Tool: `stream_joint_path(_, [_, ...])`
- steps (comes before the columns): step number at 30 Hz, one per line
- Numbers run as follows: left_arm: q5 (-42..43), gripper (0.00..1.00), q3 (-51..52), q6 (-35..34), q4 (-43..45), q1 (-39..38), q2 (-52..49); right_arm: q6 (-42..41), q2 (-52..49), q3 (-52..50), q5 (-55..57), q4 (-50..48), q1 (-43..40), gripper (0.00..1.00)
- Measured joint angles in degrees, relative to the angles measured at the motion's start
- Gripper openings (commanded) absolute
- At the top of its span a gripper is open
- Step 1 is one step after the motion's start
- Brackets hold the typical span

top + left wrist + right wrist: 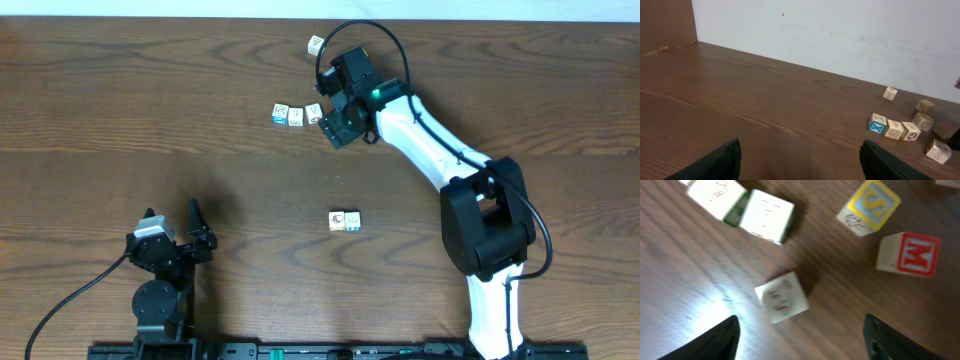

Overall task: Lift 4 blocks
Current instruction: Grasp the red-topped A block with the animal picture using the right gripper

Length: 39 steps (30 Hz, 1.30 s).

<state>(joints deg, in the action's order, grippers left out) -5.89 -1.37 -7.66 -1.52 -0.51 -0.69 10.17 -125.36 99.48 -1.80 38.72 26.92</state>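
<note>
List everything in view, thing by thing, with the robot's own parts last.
row of alphabet blocks: three, cream, blue letter on the left end one; far half, near the middle
lone alphabet block: one, cream; by the far edge
loose cream block: one, cream with dark print; lying free, middle of the right wrist view
S block: one, yellow frame, yellow letter; beyond the loose cream block
M block: one, red letter, cream side; beside the S block
pair of blocks: two, touching, one yellowish, one pale with blue; centre
table: one, dark brown wood
wall: white; behind the far edge
left gripper: black, open, empty; near edge
right gripper: black, white arm, open, empty; above the loose cream block
</note>
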Motion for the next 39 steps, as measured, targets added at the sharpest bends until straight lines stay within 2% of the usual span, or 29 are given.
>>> stream_joint_path(10, [0.0,0.76,0.0,0.0,0.0,0.0,0.0,8.2,-0.8,0.2,-3.6,-1.1,-2.3,0.71])
stream_joint_path(19, [0.0,0.76,0.0,0.0,0.0,0.0,0.0,11.3,-2.6,0.7,-7.5,-1.7,-1.3,0.73])
stream_joint_path(27, [0.0,0.77,0.0,0.0,0.0,0.0,0.0,12.6,-7.3,1.3,-8.8,-3.1,-1.1,0.62])
stream_joint_path(34, [0.0,0.76,0.0,0.0,0.0,0.0,0.0,12.9,-7.4,1.9,-6.8,-2.9,-0.1,0.61])
stream_joint_path(37, [0.0,0.77,0.0,0.0,0.0,0.0,0.0,12.9,-7.4,2.8,-6.4,-2.1,0.5,0.64])
stream_joint_path(39, [0.0,0.77,0.0,0.0,0.0,0.0,0.0,13.1,-7.4,3.9,-6.3,-1.1,0.9,0.61])
